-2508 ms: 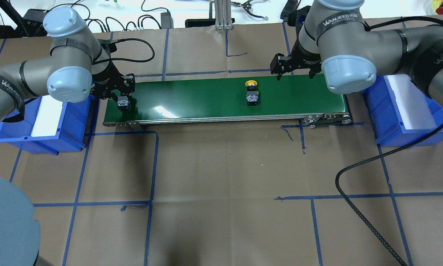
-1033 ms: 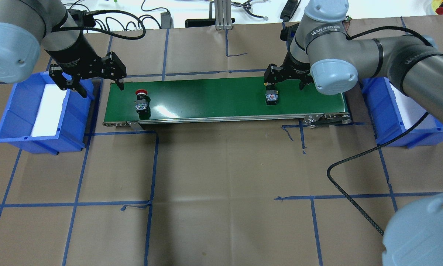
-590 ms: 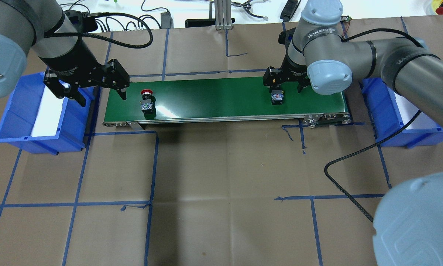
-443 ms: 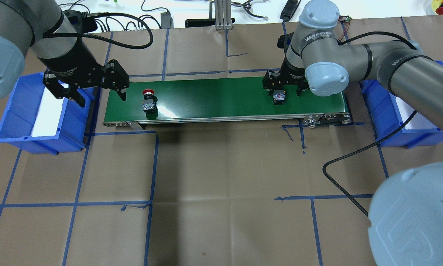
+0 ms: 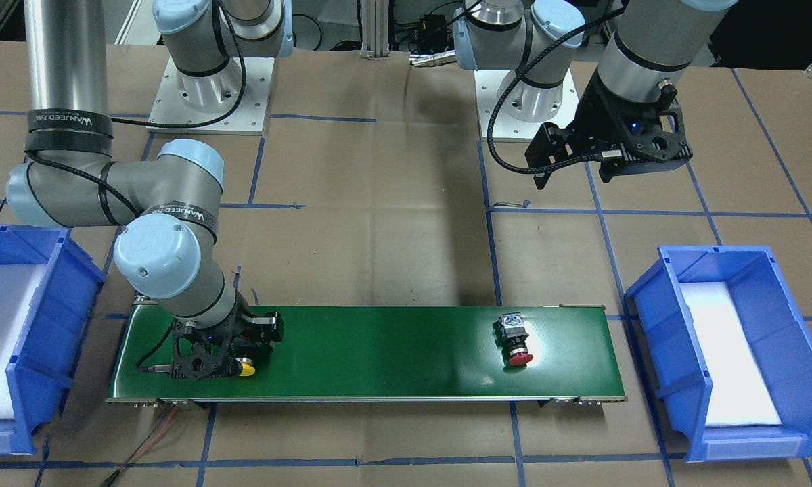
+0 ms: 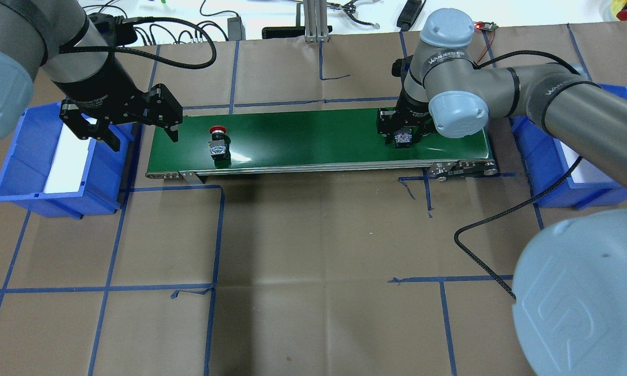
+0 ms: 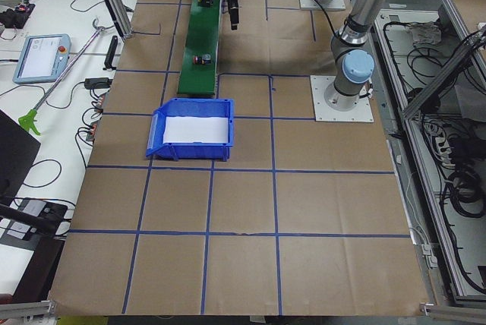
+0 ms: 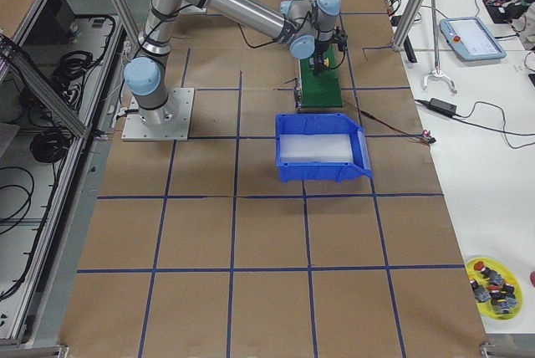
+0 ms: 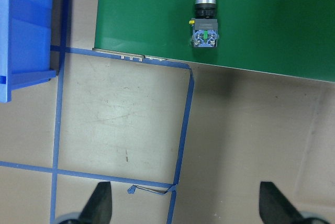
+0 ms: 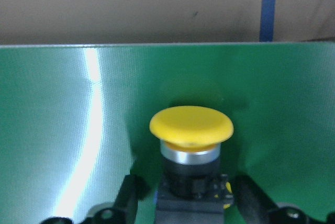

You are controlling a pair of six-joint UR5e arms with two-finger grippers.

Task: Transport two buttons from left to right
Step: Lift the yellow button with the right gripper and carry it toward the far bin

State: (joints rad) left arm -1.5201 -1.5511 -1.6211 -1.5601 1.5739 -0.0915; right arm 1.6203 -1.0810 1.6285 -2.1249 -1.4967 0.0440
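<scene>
The yellow button (image 10: 191,127) lies on the green conveyor belt (image 6: 313,133) near its right end. My right gripper (image 6: 402,130) is down over it, with an open finger (image 10: 129,195) on each side of its black body (image 6: 403,139), not yet touching it. Its yellow cap (image 5: 246,370) pokes out past the gripper (image 5: 220,355). The red button (image 6: 218,143) lies free on the belt's left part, also seen as the red button (image 9: 205,20) and the red button (image 5: 514,340). Above the gap between the left bin and the belt hangs my left gripper (image 6: 120,122), open and empty.
A blue bin (image 6: 26,177) with a white liner stands at the belt's left end, and another blue bin (image 6: 548,175) at its right end. A black cable (image 6: 480,230) loops over the brown paper in front of the belt. Blue tape lines cross the table.
Both buttons rode the belt rightward. My left gripper let go of the red one and lifted back toward the left bin. My right gripper followed the yellow one and began to narrow its fingers around it.
</scene>
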